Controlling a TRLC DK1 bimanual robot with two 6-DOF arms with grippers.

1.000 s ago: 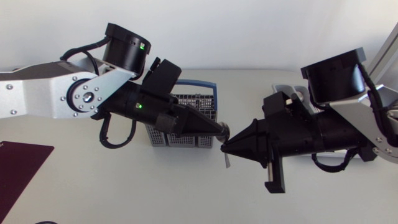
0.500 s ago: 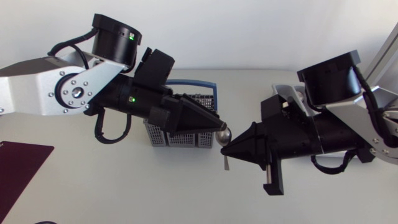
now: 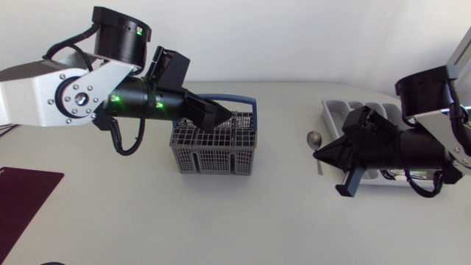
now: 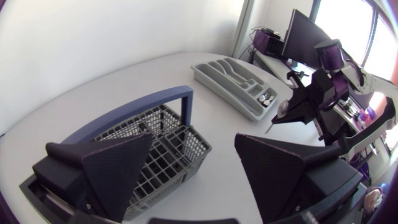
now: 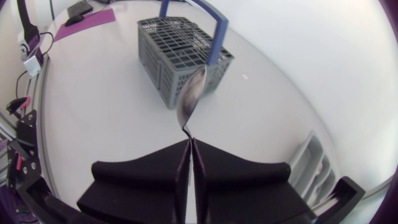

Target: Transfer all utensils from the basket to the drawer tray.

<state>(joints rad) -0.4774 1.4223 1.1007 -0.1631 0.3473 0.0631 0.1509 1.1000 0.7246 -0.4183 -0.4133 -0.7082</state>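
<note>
Left hand point(image 3: 223, 116) wide open above basket point(image 3: 213, 156). Right hand point(image 3: 319, 155) closed on spoon point(image 3: 314, 138) by its handle, just beside tray point(image 3: 340, 110), well apart from basket.

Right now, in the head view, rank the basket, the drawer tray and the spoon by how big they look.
1. basket: largest in plain sight.
2. drawer tray: unsure, as the right arm covers most of it; seen whole, it might match the basket.
3. spoon, in the right claw: clearly smallest.
</note>
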